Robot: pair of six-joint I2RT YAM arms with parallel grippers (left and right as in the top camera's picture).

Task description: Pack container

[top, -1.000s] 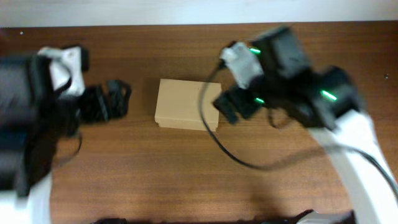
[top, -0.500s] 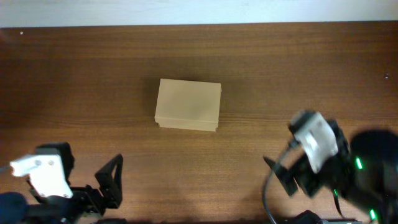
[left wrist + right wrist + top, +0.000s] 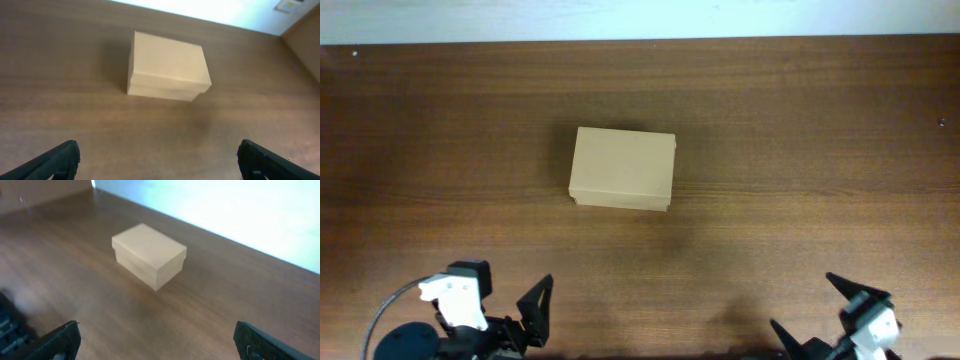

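From overhead, the container (image 3: 622, 182) sits on the brown wooden table (image 3: 820, 150) with its lid lying flat and shut. It is well apart from both arms, which are raised at the near edge. It lies ahead of the left gripper (image 3: 532, 315) and off to that gripper's right, and ahead of the right gripper (image 3: 805, 302) and off to its left. Both grippers have their jaws spread apart with only bare wood between them, so neither is grasping anything. In the left wrist view, the left gripper (image 3: 159, 161) is released, its jaws showing only as dark tips at the two lower corners. The container (image 3: 167, 67) stands straight ahead, about in line with the gap between them and touching neither. In the right wrist view, the right gripper (image 3: 157, 341) is likewise released and empty. The container (image 3: 150, 255) sits ahead of it, turned with one corner toward the gripper and a shade toward its left jaw, well apart from both tips.
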